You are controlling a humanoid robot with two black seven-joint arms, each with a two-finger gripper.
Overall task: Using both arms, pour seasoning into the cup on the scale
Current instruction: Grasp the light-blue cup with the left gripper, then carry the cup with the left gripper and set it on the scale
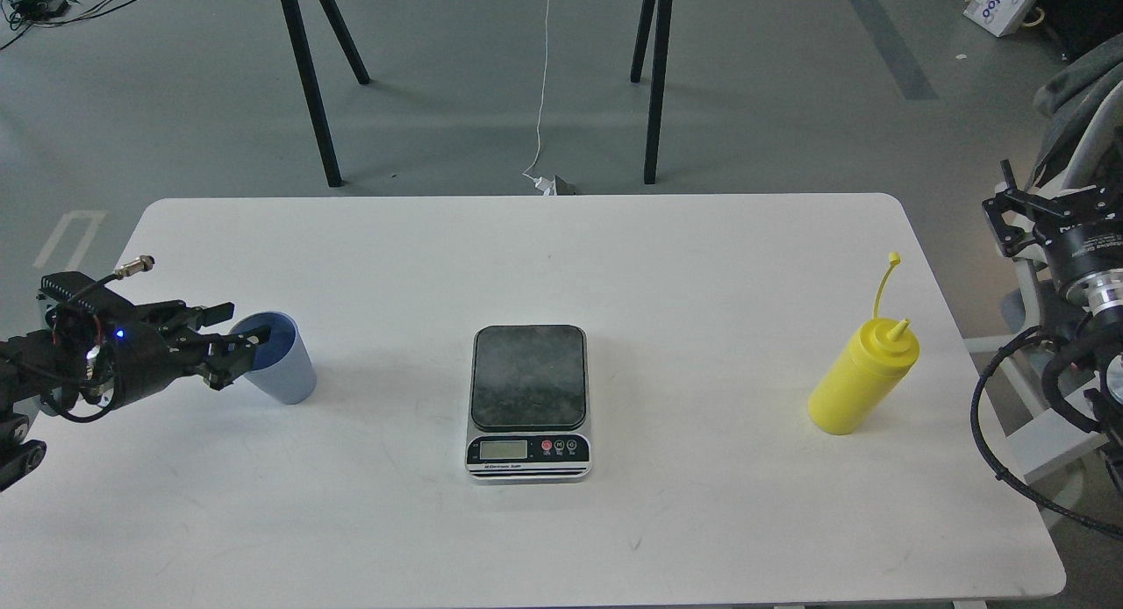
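Note:
The light-blue cup [285, 372] stands upright on the left of the white table [561, 539]. My left gripper [235, 325] is closing, level with the cup's rim, at its left side. One fingertip [253, 337] lies over the cup's mouth and the other finger [218, 311] is just outside the rim. The scale [529, 401] sits at the table's middle with nothing on its dark plate. The yellow seasoning bottle [862, 379] stands upright at the right, cap strap up. My right gripper [1044, 207] is open, off the table's right edge, behind the bottle.
Black trestle legs [654, 82] and a white cable [544, 82] stand on the floor beyond the table's far edge. My right arm's looped cables [1000, 416] hang beside the table's right edge. A grey chair back [1079, 74] is at the far right.

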